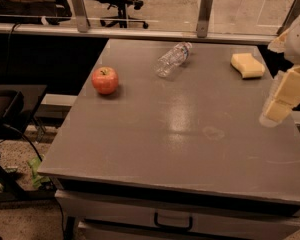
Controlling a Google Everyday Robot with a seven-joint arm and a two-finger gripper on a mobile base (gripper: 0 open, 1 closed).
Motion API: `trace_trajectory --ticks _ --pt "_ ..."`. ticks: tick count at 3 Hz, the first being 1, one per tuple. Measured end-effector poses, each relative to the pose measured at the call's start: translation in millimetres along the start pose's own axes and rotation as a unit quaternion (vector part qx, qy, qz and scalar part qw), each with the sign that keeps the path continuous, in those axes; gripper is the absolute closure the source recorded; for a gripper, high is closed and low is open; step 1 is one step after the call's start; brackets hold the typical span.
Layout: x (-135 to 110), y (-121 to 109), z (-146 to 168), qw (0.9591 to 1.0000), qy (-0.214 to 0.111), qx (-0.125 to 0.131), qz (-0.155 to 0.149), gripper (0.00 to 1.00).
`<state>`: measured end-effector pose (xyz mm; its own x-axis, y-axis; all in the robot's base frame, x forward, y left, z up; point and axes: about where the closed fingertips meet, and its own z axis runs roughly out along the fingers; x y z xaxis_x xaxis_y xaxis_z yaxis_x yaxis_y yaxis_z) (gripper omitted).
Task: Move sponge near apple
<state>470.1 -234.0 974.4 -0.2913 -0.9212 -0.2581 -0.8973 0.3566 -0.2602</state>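
The pale yellow sponge [247, 65] lies flat on the grey table [180, 134] near its far right corner. The red apple [105, 80] stands on the table's left side, far from the sponge. My gripper [282, 101] hangs at the right edge of the view, above the table's right side, in front of the sponge and apart from it. Its yellowish blocky fingers [290, 91] point down and to the left and hold nothing.
A clear plastic water bottle [173, 59] lies on its side at the back middle of the table, between apple and sponge. A glass barrier with metal posts [205, 14] runs behind the table. Office chairs stand beyond it. A drawer handle [173, 220] is below the table's front edge.
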Motion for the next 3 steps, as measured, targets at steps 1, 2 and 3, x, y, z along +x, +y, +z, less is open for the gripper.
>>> trace_trajectory --ticks 1,2,3 --pt "12.7 -52.5 18.4 0.9979 -0.025 0.016 0.058 0.00" --pt "26.9 -102.8 37.5 0.9926 -0.045 0.033 0.108 0.00" --pt "41.6 -147.4 58.8 0.9842 -0.063 0.047 0.159 0.00"
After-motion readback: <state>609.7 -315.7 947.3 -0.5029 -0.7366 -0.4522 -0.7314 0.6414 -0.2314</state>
